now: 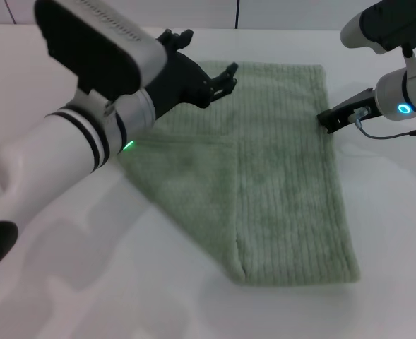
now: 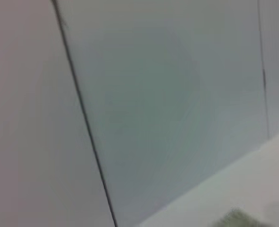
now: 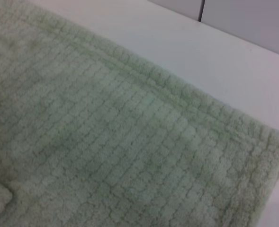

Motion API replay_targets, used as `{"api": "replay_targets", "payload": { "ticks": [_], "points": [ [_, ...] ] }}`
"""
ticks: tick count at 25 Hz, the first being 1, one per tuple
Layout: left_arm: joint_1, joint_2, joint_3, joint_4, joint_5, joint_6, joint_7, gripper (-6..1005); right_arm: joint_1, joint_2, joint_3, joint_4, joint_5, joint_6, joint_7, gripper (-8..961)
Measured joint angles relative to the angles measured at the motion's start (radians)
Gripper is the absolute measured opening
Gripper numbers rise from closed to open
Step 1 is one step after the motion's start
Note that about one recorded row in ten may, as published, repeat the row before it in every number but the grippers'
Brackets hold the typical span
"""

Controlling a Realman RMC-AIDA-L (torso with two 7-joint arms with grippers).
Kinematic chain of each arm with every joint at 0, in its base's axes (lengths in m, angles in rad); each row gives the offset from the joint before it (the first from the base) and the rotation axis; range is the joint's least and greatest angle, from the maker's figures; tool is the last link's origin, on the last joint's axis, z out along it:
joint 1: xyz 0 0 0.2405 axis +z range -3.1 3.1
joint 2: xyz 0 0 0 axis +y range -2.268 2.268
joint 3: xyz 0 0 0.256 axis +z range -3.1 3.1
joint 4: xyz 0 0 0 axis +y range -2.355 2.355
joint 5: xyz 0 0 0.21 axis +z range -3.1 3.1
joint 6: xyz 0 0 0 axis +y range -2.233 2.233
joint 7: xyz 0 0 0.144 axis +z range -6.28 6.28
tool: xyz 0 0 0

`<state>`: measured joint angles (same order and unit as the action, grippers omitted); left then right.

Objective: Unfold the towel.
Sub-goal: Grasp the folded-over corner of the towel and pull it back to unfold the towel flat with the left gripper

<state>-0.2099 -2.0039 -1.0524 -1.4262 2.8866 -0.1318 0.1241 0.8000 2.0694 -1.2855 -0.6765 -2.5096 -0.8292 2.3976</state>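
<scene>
1. You have one towel (image 1: 285,176) here, pale green with fine ribbed stripes. It lies flat on the white table (image 1: 87,282), a little to the robot's right of the middle.
2. The towel is not one single layer. A second layer (image 1: 186,183) lies on its left part, with a hem running across and a fold line going down toward the near edge.
3. You have two grippers in the head view, one on each arm.
4. The left gripper (image 1: 218,78) is over the far left corner of the towel. Its black fingers (image 1: 229,70) point toward the far side of the table. They are spread, and they do not touch the cloth.
5. The left wrist view gives you only a plain wall panel (image 2: 167,104) with dark seams, and a small green piece of the towel (image 2: 241,218) at the edge of the frame.
6. The right gripper (image 1: 329,120) is low at the right edge of the towel, near its far corner. Its dark tip is just at the hem. You cannot tell whether its fingers are apart or together.
7. The right wrist view shows you the towel (image 3: 120,156) from close, with its hemmed edge and one corner on the white table (image 3: 215,61).
8. No container is on the table.
</scene>
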Motion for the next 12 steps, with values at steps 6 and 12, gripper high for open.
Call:
{"api": "replay_targets", "payload": {
  "ticks": [6,12],
  "points": [
    [-0.001,-0.053,-0.059,-0.135,-0.003,-0.322,0.141,845,-0.002,0.000,0.001,0.000,0.000,0.009,0.000,-1],
    [-0.018,-0.059,-0.061,-0.164,-0.017,-0.437,0.174,845,-0.004,0.000,0.009,0.000,0.000,0.021,-0.001,0]
  ]
}}
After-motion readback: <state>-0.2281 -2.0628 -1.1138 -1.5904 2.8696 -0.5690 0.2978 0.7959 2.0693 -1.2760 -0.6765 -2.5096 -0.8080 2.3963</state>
